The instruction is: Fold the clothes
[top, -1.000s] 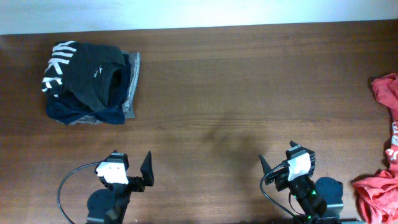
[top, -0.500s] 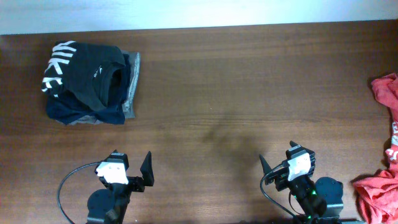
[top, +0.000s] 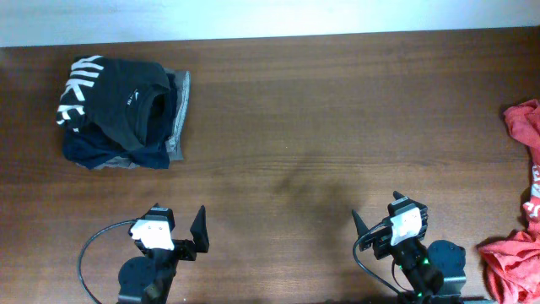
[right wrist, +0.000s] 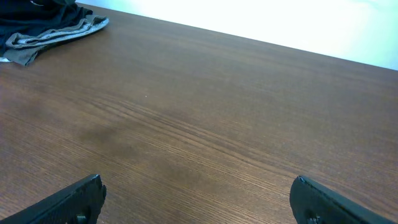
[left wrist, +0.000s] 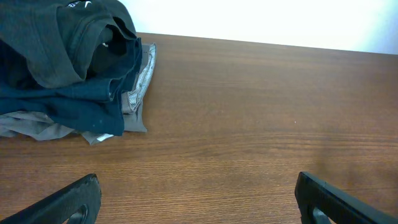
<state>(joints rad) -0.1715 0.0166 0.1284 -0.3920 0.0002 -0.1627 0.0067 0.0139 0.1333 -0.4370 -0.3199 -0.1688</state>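
Note:
A stack of folded dark clothes [top: 122, 111], black on top with white lettering, navy and grey beneath, lies at the table's far left; it also shows in the left wrist view [left wrist: 68, 68], and its edge shows in the right wrist view [right wrist: 53, 28]. Crumpled red clothes [top: 519, 211] lie at the right edge. My left gripper [top: 175, 228] is open and empty near the front edge, well in front of the stack [left wrist: 196, 199]. My right gripper [top: 378, 226] is open and empty at the front right [right wrist: 196, 199].
The brown wooden table [top: 321, 127] runs between the two piles. A pale wall strip [top: 270, 17] borders the far edge. A black cable [top: 89, 253] loops beside the left arm's base.

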